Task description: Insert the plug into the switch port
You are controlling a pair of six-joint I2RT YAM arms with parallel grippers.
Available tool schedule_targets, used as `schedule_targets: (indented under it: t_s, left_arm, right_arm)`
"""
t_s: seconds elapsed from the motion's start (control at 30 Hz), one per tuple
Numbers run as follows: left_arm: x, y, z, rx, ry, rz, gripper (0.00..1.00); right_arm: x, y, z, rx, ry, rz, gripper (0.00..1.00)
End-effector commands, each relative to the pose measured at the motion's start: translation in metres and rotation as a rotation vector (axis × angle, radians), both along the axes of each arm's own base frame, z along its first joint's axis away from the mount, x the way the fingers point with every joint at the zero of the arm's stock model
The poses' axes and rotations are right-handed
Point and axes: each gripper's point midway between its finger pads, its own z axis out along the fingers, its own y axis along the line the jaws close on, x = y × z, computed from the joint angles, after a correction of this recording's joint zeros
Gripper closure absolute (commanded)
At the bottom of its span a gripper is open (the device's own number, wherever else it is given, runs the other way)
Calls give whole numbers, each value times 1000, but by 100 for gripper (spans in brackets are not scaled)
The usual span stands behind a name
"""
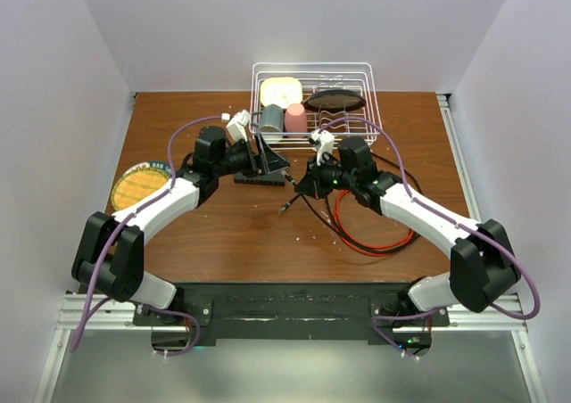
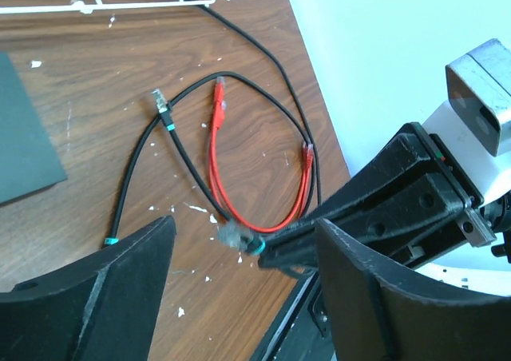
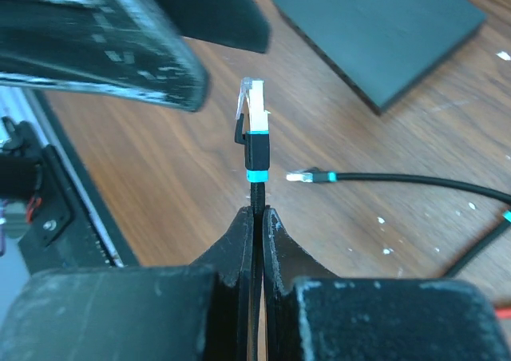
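My right gripper (image 3: 258, 211) is shut on the black cable just behind the plug (image 3: 254, 109), which points up and away from its fingertips above the table. The same plug (image 2: 231, 235) shows blurred between the fingers of my left gripper (image 2: 243, 227). That gripper stands open around the plug, and its pads are apart from it. The switch (image 3: 383, 25), a flat matte-black box, lies on the wood beyond the plug and sits at the left edge (image 2: 20, 137) of the left wrist view. In the top view both grippers, left (image 1: 272, 160) and right (image 1: 302, 182), meet beside the switch (image 1: 254, 179).
The black cable's other end (image 2: 160, 100) lies loose on the table. A red cable (image 2: 219, 113) loops beside it. A white wire rack (image 1: 312, 69) with cups stands at the back, and a yellow round disc (image 1: 141, 185) lies at the left.
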Motion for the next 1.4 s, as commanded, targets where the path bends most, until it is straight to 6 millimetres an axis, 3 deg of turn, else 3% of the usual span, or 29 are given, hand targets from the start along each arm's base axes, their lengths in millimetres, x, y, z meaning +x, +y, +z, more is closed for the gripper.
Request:
schedule_targets:
  t_s: [0.0, 0.3, 0.4, 0.5, 0.53, 0.57, 0.67, 0.73, 0.77, 0.87, 1.0, 1.1, 1.2, 1.37]
  left_arm:
    - [4, -13, 23, -39, -72, -45, 29]
    - [-3, -33, 17, -30, -71, -125, 46]
    - [-5, -37, 17, -34, -74, -138, 58]
    - [-7, -40, 18, -36, -78, -148, 81]
    - [-7, -40, 19, -36, -78, -148, 95]
    - [-7, -40, 17, -31, -75, -147, 100]
    - [-7, -40, 16, -12, -66, -134, 100]
    - [-6, -40, 16, -2, -65, -121, 100]
    - [-7, -38, 16, 5, -54, -112, 100]
    - [-4, -32, 11, 42, -16, -53, 100]
    - [5, -14, -4, 142, 78, 74, 100]
    - [9, -4, -5, 177, 124, 154, 100]
    - [12, 3, -1, 178, 144, 212, 100]
    - [16, 10, 0, 190, 165, 271, 100]
  right_arm:
    - [-2, 19, 41, 107, -60, 78, 100]
    - [-5, 21, 50, 135, -57, 88, 100]
    - [-6, 22, 52, 141, -58, 91, 100]
    - [-6, 21, 51, 139, -54, 90, 100]
    - [-6, 21, 51, 138, -55, 90, 100]
    - [-6, 21, 51, 137, -56, 88, 100]
    - [-3, 20, 55, 135, -67, 77, 98]
    - [1, 19, 57, 122, -74, 54, 83]
    - [3, 18, 58, 119, -80, 44, 67]
    - [13, 8, 65, 85, -120, -33, 38]
    - [24, -6, 71, 10, -193, -137, 20]
    - [31, -11, 70, -79, -243, -203, 20]
    - [27, -1, 67, -146, -285, -207, 23]
    - [15, 22, 59, -215, -323, -193, 36]
